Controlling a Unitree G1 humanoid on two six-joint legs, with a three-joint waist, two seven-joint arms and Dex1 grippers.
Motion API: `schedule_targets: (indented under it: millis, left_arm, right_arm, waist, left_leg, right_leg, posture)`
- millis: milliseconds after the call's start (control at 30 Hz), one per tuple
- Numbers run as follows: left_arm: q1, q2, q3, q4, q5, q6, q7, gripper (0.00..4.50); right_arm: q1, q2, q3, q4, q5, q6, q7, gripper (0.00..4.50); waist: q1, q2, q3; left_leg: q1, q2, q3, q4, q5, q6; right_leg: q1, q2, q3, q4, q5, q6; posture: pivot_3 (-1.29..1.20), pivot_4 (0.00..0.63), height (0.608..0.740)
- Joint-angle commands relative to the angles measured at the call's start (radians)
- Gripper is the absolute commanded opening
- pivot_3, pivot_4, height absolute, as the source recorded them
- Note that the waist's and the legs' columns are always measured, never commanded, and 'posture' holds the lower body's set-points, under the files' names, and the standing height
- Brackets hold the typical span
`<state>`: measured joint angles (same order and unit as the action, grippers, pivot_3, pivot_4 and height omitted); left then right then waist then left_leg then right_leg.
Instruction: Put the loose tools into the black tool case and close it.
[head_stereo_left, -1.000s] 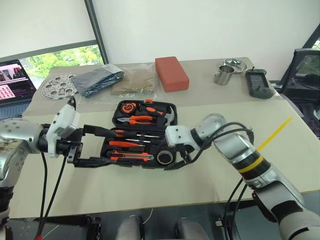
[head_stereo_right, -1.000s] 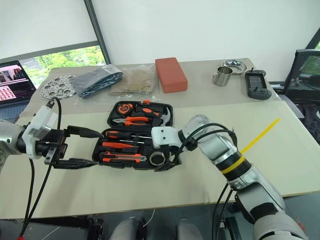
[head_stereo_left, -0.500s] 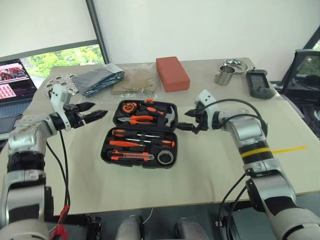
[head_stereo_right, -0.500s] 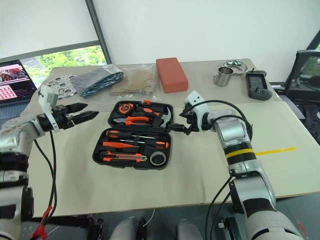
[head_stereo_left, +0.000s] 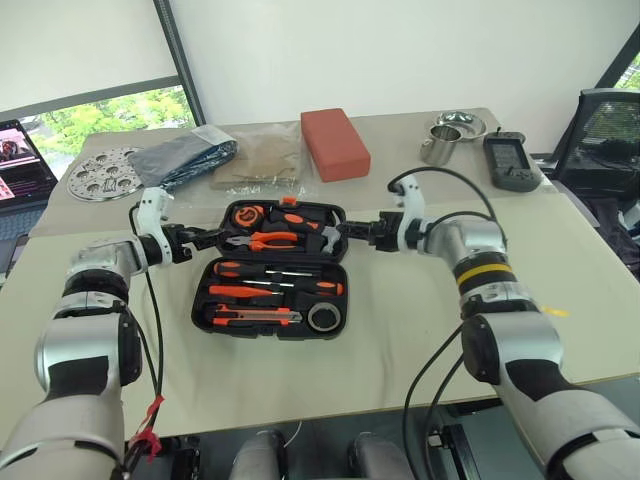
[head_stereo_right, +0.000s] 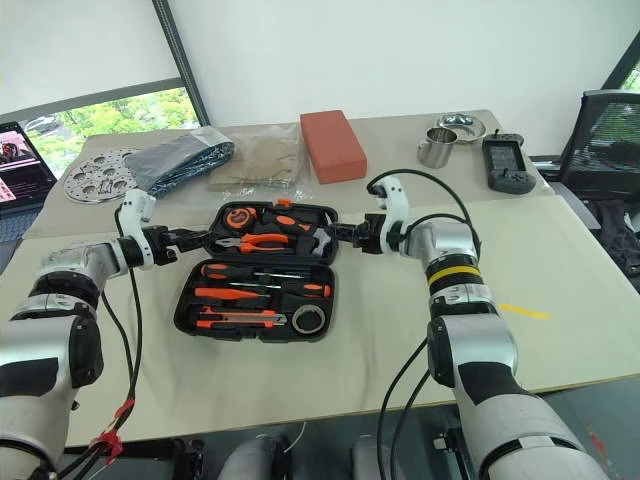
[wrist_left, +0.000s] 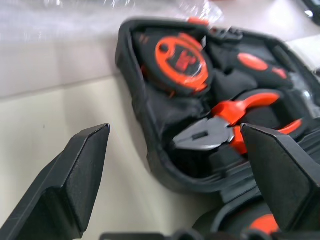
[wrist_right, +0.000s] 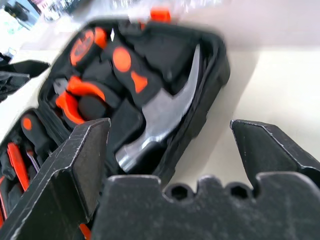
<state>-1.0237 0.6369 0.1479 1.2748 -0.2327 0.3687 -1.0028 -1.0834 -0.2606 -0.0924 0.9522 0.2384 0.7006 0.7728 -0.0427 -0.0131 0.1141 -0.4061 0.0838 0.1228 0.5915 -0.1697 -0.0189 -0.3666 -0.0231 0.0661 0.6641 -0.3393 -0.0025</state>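
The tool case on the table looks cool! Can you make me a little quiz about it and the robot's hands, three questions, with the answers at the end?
1. True or false: the black tool case is shut.
2. Which tool lies in the case's far half: A) the hammer, B) a saw, C) a wrench?
3. Where does each gripper sit next to the case?

Key
1. False. It lies open, with screwdrivers and a tape roll in the near half.
2. A. The pliers and the tape measure are there too.
3. The left gripper is at the far half's left edge, the right gripper at its right edge. Both are open and hold nothing.
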Motion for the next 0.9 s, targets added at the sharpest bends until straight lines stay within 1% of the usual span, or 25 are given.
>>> schedule_targets:
  millis: [33, 67, 133, 167, 233, 267, 300, 367, 400, 600, 900]
  left_arm:
    - [-0.043, 0.007, 0.045, 0.011, 0.0, -0.018, 0.037, 4.5]
    - [-0.045, 0.006, 0.049, 0.012, 0.002, -0.019, 0.039, 4.5]
    - [-0.046, 0.006, 0.056, 0.014, 0.005, -0.019, 0.039, 4.5]
    - [-0.047, 0.006, 0.058, 0.014, 0.006, -0.019, 0.038, 4.5]
    - [-0.048, 0.008, 0.062, 0.014, 0.009, -0.017, 0.035, 4.5]
    - [-0.048, 0.01, 0.064, 0.014, 0.011, -0.017, 0.033, 4.5]
    - [-0.048, 0.01, 0.065, 0.013, 0.012, -0.017, 0.031, 4.5]
    - [-0.048, 0.012, 0.071, 0.013, 0.012, -0.017, 0.031, 4.5]
    - [-0.048, 0.013, 0.074, 0.013, 0.012, -0.015, 0.029, 4.5]
    - [-0.043, 0.014, 0.084, 0.012, 0.017, -0.01, 0.023, 4.5]
    - [-0.025, 0.036, 0.115, 0.01, 0.007, 0.018, 0.006, 4.5]
  right_arm:
    - [-0.022, 0.016, 0.018, 0.009, -0.017, -0.059, 0.01, 3.68]
    - [-0.024, 0.022, 0.019, 0.013, -0.019, -0.064, 0.01, 3.4]
    - [-0.026, 0.031, 0.023, 0.02, -0.024, -0.076, 0.013, 2.67]
    - [-0.027, 0.033, 0.023, 0.022, -0.025, -0.083, 0.011, 2.41]
    - [-0.03, 0.035, 0.022, 0.028, -0.027, -0.095, 0.007, 1.64]
    - [-0.03, 0.035, 0.022, 0.033, -0.03, -0.105, 0.005, 1.4]
    - [-0.031, 0.034, 0.022, 0.037, -0.032, -0.112, 0.004, 0.97]
    - [-0.029, 0.034, 0.027, 0.045, -0.041, -0.13, 0.005, 0.28]
    - [-0.029, 0.034, 0.028, 0.047, -0.042, -0.137, 0.007, 0.05]
    - [-0.023, 0.031, 0.063, 0.067, -0.079, -0.232, 0.043, 0.05]
    - [-0.042, 0.029, 0.066, 0.116, -0.096, -0.277, 0.043, 0.05]
  waist:
    - [-0.001, 0.0, 0.0]
    - [-0.001, 0.0, 0.0]
    - [0.0, 0.0, 0.0]
    - [0.0, 0.0, 0.0]
    - [-0.001, 0.0, 0.0]
    - [-0.002, 0.0, 0.0]
    - [-0.004, 0.0, 0.0]
    - [-0.008, 0.0, 0.0]
    - [-0.008, 0.0, 0.0]
    - [-0.001, 0.0, 0.0]
    - [-0.002, 0.0, 0.0]
  left_leg:
    - [0.0, 0.0, 0.0, 0.0, 0.0, 0.0]
    - [0.0, 0.0, 0.0, 0.0, 0.0, 0.0]
    - [0.0, 0.0, 0.0, 0.0, 0.001, -0.001]
    - [0.0, 0.0, 0.0, 0.0, 0.001, -0.001]
    - [0.0, 0.0, 0.0, 0.0, 0.002, -0.004]
    - [0.0, 0.0, 0.0, 0.0, 0.004, -0.006]
    - [0.0, 0.0, 0.0, 0.0, 0.004, -0.006]
    - [0.0, 0.0, 0.0, -0.001, 0.004, -0.006]
    - [0.001, 0.001, 0.0, -0.001, 0.004, -0.006]
    - [0.0, 0.0, 0.001, 0.0, 0.004, -0.007]
    - [0.0, 0.0, 0.001, 0.0, 0.004, -0.007]
  right_leg:
    - [-0.001, 0.0, 0.0, 0.0, 0.0, 0.0]
    - [-0.001, 0.0, 0.0, 0.0, 0.0, 0.0]
    - [-0.001, 0.0, 0.0, 0.001, 0.0, 0.0]
    - [-0.001, 0.0, 0.0, 0.001, 0.0, 0.0]
    - [-0.001, 0.0, -0.001, 0.001, 0.0, 0.0]
    - [-0.001, 0.0, -0.001, 0.001, 0.0, 0.0]
    - [-0.001, 0.0, -0.001, 0.001, 0.0, 0.0]
    - [-0.001, 0.0, -0.001, 0.001, 0.0, 0.0]
    - [-0.001, 0.001, -0.001, 0.001, 0.0, 0.0]
    - [0.0, 0.0, -0.001, 0.001, 0.0, 0.0]
    - [0.0, 0.0, -0.001, 0.001, 0.0, 0.0]
  posture:
    - [0.0, 0.15, 0.74]
    - [0.0, 0.15, 0.74]
    - [0.0, 0.15, 0.74]
    - [0.0, 0.15, 0.74]
    - [0.0, 0.15, 0.74]
    - [0.0, 0.15, 0.74]
    - [0.0, 0.15, 0.74]
    - [0.0, 0.15, 0.74]
    - [0.0, 0.15, 0.74]
    - [0.0, 0.15, 0.74]
    - [0.0, 0.15, 0.74]
